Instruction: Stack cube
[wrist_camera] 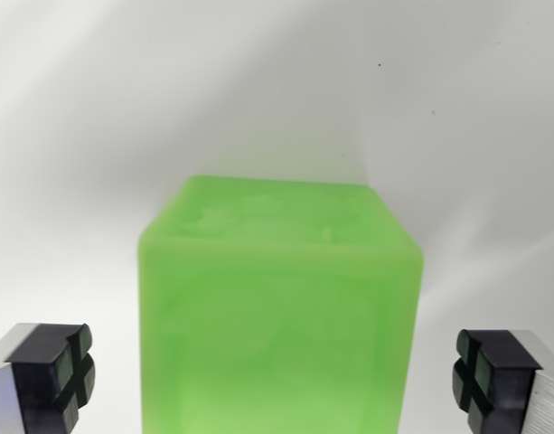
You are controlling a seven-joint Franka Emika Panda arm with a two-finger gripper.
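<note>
The gripper (275, 380) stands wide open and holds nothing; its two pads (52, 375) sit at the lower left and lower right corners of the frame, each clear of the green cube (277, 307). The cube fills the lower centre, resting on the white surface (96, 136). Judged step: approach for the grasp. Next move requires descent astride the cube, then closure. No second cube is in view.

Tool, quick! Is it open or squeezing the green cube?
Tool: open. Its pads sit on either side of the green cube with gaps showing, so it holds nothing.
</note>
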